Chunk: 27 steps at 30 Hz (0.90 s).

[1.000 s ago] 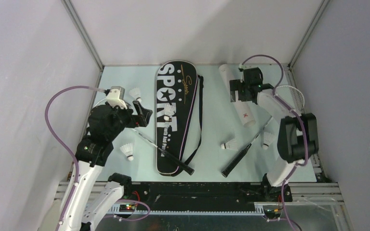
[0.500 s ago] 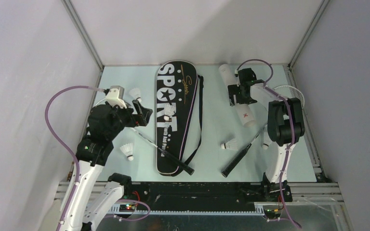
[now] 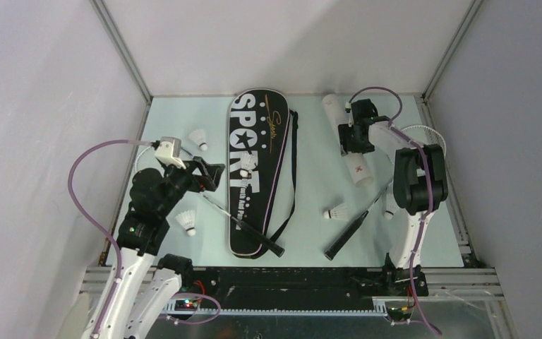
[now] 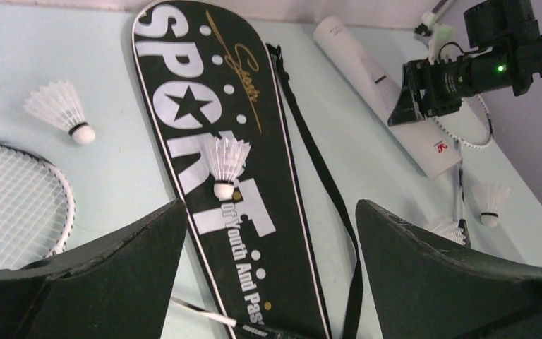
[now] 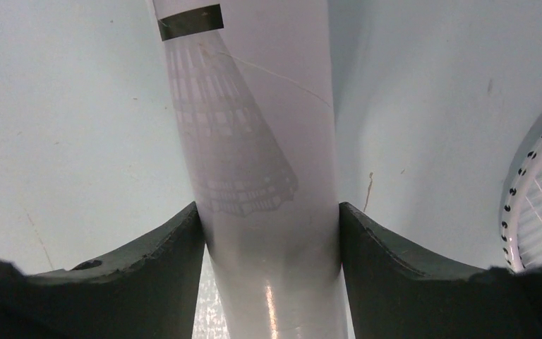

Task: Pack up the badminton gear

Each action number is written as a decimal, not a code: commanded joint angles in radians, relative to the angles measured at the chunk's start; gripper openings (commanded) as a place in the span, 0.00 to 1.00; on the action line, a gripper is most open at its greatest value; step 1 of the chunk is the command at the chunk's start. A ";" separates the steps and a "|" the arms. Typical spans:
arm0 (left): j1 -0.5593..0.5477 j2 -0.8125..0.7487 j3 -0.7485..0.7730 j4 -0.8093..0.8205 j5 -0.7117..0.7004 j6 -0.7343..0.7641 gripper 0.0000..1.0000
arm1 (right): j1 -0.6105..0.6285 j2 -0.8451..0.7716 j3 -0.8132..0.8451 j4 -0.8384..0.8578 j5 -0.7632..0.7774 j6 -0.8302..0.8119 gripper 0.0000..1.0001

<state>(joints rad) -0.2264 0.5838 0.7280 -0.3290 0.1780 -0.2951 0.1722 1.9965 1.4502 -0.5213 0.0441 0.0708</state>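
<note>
Pinches the tube (image 3: 359, 168) across its width with the right gripper (image 5: 269, 240), jaws pressed to both sides. Finds it lying flat at the far right of the table (image 3: 310, 191), long axis running far to near, far end slanted a little left, near end a little right.

Just right of it, the head of the right racket (image 3: 339, 244), handle pointing near and left. Two shuttlecocks (image 3: 336, 212) near that shaft, one on either side.

Mid-table, the bag (image 3: 257, 141), lengthwise far to near, wide end far, narrow end near. One more shuttlecock (image 3: 248, 164) right on the lettering.

Across the bag's near end, the handle of the left racket (image 3: 268, 246), shaft slanting away far-left.

Hangs the left gripper (image 3: 210, 174) above that racket, just left of the bag, jaws spread wide with nothing between. Beyond, two last shuttlecocks (image 3: 187, 220) on the left side, well apart.
</note>
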 commanded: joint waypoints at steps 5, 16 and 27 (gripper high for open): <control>-0.019 -0.033 -0.007 0.152 -0.148 0.067 0.93 | -0.002 -0.226 -0.013 -0.050 -0.118 0.020 0.40; -0.382 -0.001 0.110 0.107 -0.359 0.512 0.90 | 0.052 -0.566 -0.202 -0.040 -0.356 0.117 0.37; -0.803 0.137 0.077 0.103 -0.469 1.246 0.98 | 0.189 -0.861 -0.305 -0.069 -0.462 0.187 0.36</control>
<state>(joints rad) -0.9272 0.6502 0.8120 -0.2508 -0.2020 0.6334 0.2996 1.2263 1.1660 -0.6193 -0.3363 0.2222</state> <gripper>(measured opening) 0.960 0.651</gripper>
